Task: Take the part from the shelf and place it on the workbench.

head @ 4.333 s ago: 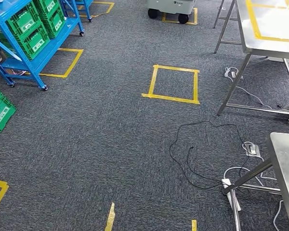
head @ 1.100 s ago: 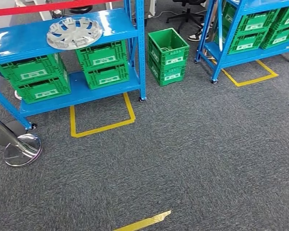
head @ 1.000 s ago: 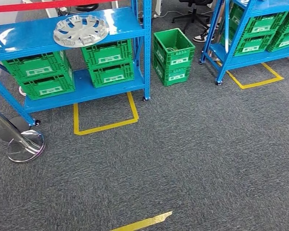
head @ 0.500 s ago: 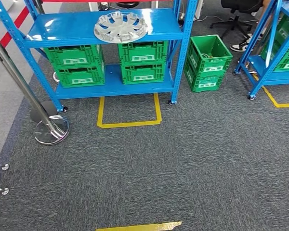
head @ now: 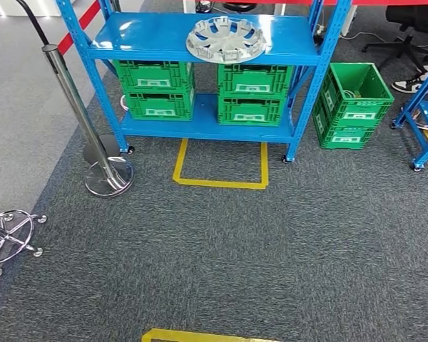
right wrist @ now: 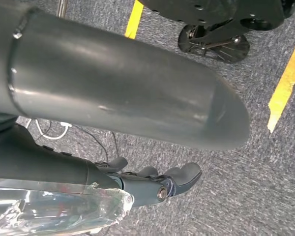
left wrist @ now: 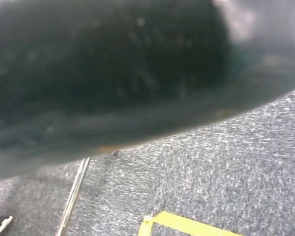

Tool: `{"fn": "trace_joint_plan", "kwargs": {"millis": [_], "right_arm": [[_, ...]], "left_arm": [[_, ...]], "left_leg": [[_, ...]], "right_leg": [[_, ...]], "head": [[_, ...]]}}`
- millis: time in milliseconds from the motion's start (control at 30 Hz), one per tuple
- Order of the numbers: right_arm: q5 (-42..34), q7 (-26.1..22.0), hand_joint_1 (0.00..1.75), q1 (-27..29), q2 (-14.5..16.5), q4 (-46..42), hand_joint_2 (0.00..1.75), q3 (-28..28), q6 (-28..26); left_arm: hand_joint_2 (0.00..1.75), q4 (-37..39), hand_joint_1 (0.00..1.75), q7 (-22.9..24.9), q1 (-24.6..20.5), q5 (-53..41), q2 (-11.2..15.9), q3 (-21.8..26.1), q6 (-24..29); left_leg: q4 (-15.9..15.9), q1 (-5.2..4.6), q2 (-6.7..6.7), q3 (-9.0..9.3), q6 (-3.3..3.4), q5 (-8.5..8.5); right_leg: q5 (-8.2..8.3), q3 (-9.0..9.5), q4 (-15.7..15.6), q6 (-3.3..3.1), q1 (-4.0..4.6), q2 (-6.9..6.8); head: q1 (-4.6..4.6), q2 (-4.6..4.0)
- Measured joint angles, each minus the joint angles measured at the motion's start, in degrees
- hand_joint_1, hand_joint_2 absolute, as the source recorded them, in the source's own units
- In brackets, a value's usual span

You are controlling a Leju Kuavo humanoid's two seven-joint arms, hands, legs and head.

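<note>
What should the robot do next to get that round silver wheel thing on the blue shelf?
Probably walk forward to the yellow tape rectangle on the grey carpet. The round silver wheel cover lies on the blue metal shelf's top board, across open carpet from the robot. The right hand hangs near the floor holding nothing, so it likely cannot reach yet.

The part (head: 226, 38) looks like matt silver-grey moulded plastic, lying on a shelf (head: 147, 37) of glossy blue painted metal. The crates (head: 155, 89) are green ribbed plastic. The floor (head: 287, 256) is rough speckled grey carpet with smooth yellow tape (head: 221, 183). A barrier post (head: 83, 121) is polished, mirror-bright metal. The right robot hand (right wrist: 157, 184) is dark, smooth plastic.
</note>
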Motion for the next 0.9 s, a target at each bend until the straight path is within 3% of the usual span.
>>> {"fn": "trace_joint_plan", "kwargs": {"millis": [100, 467, 900], "right_arm": [[-0.4, 0.0, 0.0, -0.1, 0.0, 0.1, 0.0, -0.2, 0.4], [-0.8, 0.0, 0.0, -0.2, 0.0, 0.2, 0.0, -0.2, 1.1], [-2.5, 0.6, 0.0, -0.2, 0.0, 0.3, 0.0, -0.2, 1.9]], "left_arm": [[0.0, 0.0, 0.0, 0.3, 0.2, 0.4, -0.1, -0.1, 0.0], [0.0, -0.2, 0.0, 0.8, 0.2, 0.7, 0.0, -0.6, -0.1], [0.0, -0.9, 0.0, 0.9, 0.5, 0.7, 0.0, -0.7, -0.7]], "left_leg": [[-0.1, -0.11, 0.03, 0.05, 0.03, 0.01], [-0.1, -0.33, 0.25, 0.23, 0.7, -0.41], [-0.1, -0.19, 0.26, 0.3, 0.72, -0.43]], "right_leg": [[0.01, 0.1, -0.1, -0.57, -0.08, 0.25], [0.2, 0.54, -0.9, 0.75, -0.29, 0.41], [0.08, 0.61, -0.8, 0.93, -0.15, 0.4]], "head": [[0.02, 0.0], [0.0, 0.0], [-0.01, 0.0]]}}
